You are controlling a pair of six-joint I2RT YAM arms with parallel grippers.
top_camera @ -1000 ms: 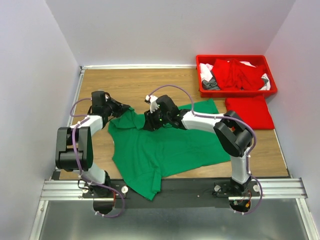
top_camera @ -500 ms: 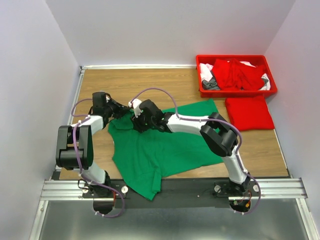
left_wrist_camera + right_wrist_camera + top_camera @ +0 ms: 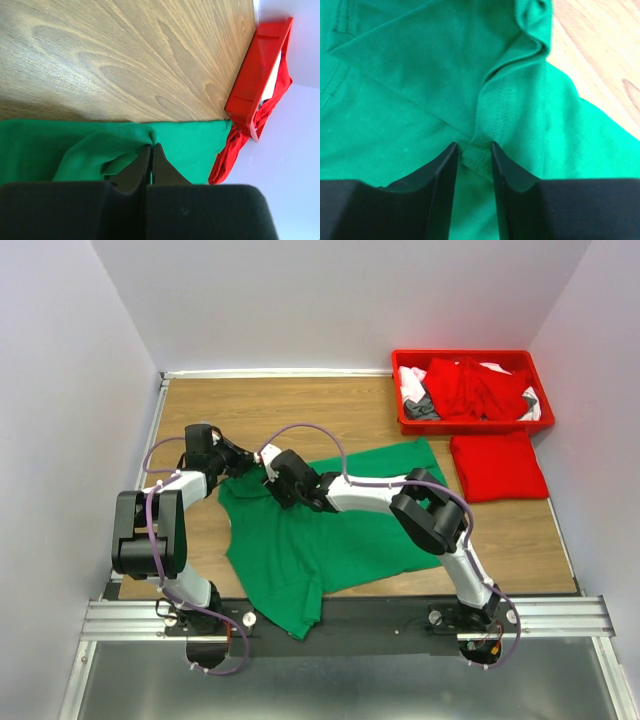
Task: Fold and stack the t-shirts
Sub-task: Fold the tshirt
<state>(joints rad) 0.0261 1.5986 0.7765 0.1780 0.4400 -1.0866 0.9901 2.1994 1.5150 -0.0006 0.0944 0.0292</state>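
Left wrist view: left gripper (image 3: 151, 150) has its jaws pressed together, with a small pinch of the green t-shirt (image 3: 60, 145) caught at the tips and the cloth puckering up to them. Right wrist view: right gripper (image 3: 472, 157) has its jaws at a slim gap, closing around a ridge of the same shirt's ribbed band, not yet gripping it.

Top view: both grippers sit close together at the shirt's far left corner. The left one is at the outer edge and the right one just beside it, its arm reaching across above the cloth. The green shirt lies spread and wrinkled on the wooden table (image 3: 300, 405), left of centre, and its near corner hangs over the table's near edge. A folded red t-shirt (image 3: 497, 465) lies flat at the right, just beside the green shirt's far right corner and directly in front of the red bin (image 3: 470, 427). The bin holds a heaped red garment (image 3: 475, 388), with a white/pink garment (image 3: 410, 378) and a grey garment (image 3: 420, 408) at its left end
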